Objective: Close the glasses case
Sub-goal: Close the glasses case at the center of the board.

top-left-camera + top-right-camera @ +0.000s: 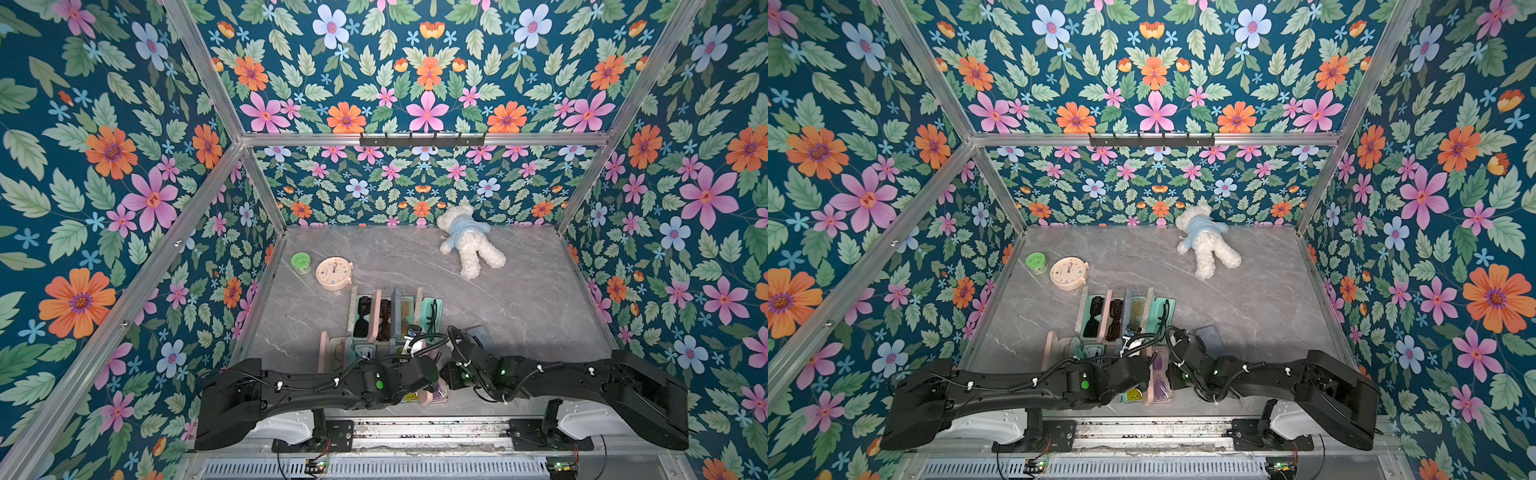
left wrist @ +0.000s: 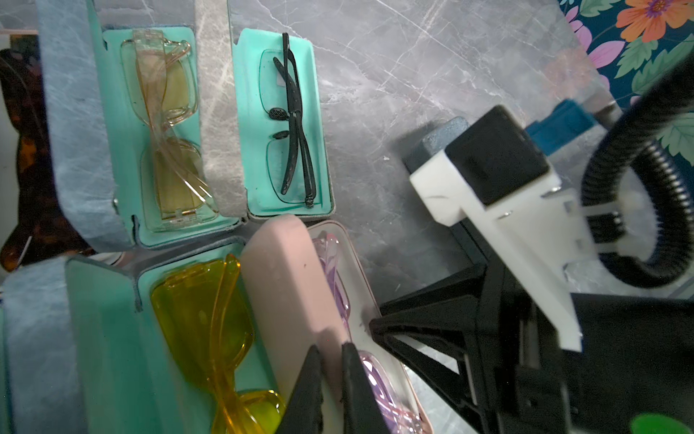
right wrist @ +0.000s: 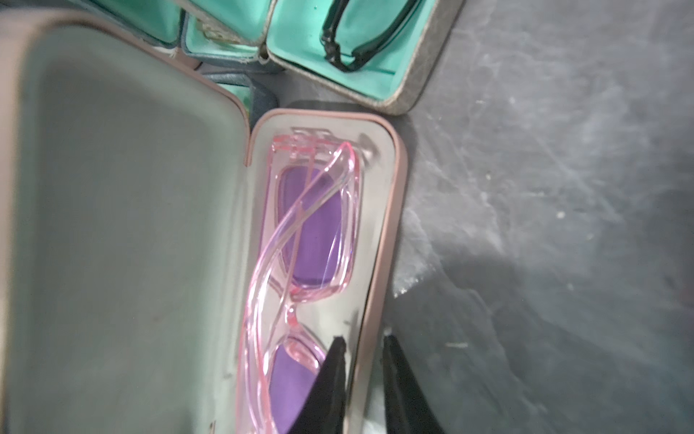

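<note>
The pink glasses case (image 3: 386,225) lies open near the table's front edge, also seen in a top view (image 1: 1160,374). Pink-framed glasses with purple lenses (image 3: 311,225) lie in its base. Its lid (image 2: 285,285) stands raised on the left side, with its grey lining (image 3: 112,225) facing the base. My left gripper (image 2: 332,347) is shut on the lid's edge, one finger on each face. My right gripper (image 3: 364,340) is shut on the base's outer wall, one finger inside and one outside. In both top views the arms hide the jaws.
Several other open cases crowd the left and far sides: one with clear yellow glasses (image 2: 161,124), one with thin black glasses (image 2: 289,124), one with yellow glasses (image 2: 210,330). A closed blue-grey case (image 1: 1208,338) lies to the right. A clock (image 1: 333,272), a green jar (image 1: 301,262) and a teddy bear (image 1: 469,239) lie farther back.
</note>
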Robot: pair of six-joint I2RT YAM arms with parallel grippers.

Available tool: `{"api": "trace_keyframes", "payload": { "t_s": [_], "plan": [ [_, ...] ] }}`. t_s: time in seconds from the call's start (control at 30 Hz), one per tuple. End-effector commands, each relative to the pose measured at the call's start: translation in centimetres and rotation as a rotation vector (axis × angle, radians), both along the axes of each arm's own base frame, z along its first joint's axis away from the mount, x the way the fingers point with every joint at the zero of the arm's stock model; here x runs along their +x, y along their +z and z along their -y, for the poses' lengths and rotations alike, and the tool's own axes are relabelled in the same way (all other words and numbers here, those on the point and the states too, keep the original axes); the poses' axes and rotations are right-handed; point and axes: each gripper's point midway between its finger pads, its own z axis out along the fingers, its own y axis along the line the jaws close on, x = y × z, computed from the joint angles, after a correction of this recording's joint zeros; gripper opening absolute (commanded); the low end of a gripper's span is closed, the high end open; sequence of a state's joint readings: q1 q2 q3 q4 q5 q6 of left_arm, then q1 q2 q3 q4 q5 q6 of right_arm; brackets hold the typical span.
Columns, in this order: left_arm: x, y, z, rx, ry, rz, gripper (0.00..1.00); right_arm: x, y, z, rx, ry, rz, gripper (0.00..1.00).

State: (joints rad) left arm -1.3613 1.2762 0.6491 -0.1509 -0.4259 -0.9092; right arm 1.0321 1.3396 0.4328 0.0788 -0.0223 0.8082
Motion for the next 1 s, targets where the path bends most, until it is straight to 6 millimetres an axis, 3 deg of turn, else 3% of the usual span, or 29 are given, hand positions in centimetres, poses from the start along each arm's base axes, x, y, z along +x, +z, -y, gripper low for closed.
{"api": "trace_keyframes", "payload": {
  "t_s": [0.0, 0.57, 0.97],
  "plan": [
    [-0.2, -0.5, 0.0, 0.024, -0.014, -0.01, 0.1, 0.0, -0.4, 0.5, -0.021, -0.018, -0.007, 0.22],
    [-0.3, -1.0, 0.9, 0.016, -0.03, -0.021, 0.1, 0.0, -0.5, 0.7, -0.026, -0.028, -0.01, 0.22],
    [-0.6, -3.3, 3.1, 0.043, -0.067, -0.058, 0.11, 0.0, -0.1, 1.5, -0.042, -0.052, -0.007, 0.22]
  ]
}}
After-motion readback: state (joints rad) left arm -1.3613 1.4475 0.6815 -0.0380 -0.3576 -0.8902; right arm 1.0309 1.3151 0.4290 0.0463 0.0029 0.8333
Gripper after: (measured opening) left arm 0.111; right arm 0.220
